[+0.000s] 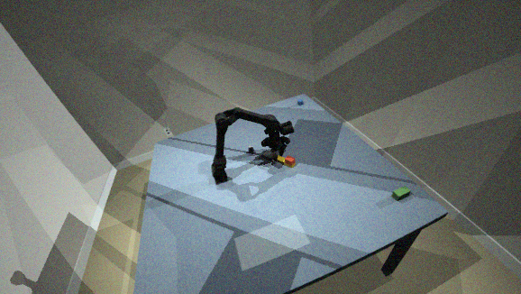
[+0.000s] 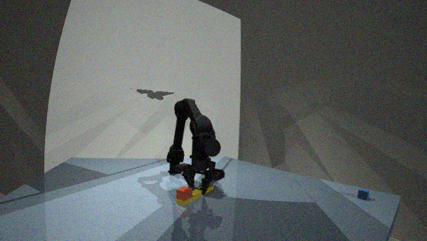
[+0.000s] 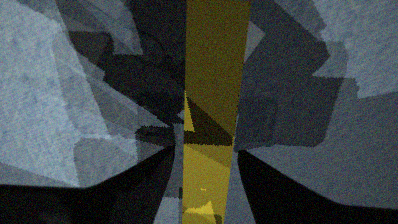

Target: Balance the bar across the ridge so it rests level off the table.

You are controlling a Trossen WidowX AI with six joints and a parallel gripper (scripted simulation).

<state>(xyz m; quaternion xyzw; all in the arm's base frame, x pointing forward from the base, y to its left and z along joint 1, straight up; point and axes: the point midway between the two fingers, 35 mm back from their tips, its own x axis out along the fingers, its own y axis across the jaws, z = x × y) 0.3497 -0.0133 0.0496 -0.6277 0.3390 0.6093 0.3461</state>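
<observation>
A yellow bar [image 1: 280, 159] [image 2: 196, 193] [image 3: 215, 60] lies low at the table, with a red block [image 1: 289, 160] [image 2: 184, 193] on one end. The red block is out of the wrist view. My gripper [image 1: 277, 155] [image 2: 198, 190] [image 3: 206, 153] points down over the bar, one finger on each side of it. It is open: the wrist view shows a narrow gap between each fingertip and the bar. A small dark shape, seemingly the ridge [image 1: 251, 150], stands behind the gripper, towards the arm's base side; it is hidden in the exterior view.
A green block [image 1: 401, 193] lies near the table's near right corner. A small blue cube [image 1: 300, 103] [image 2: 363, 194] stands near another corner. The table [image 1: 315, 203] is crossed by hard shadows.
</observation>
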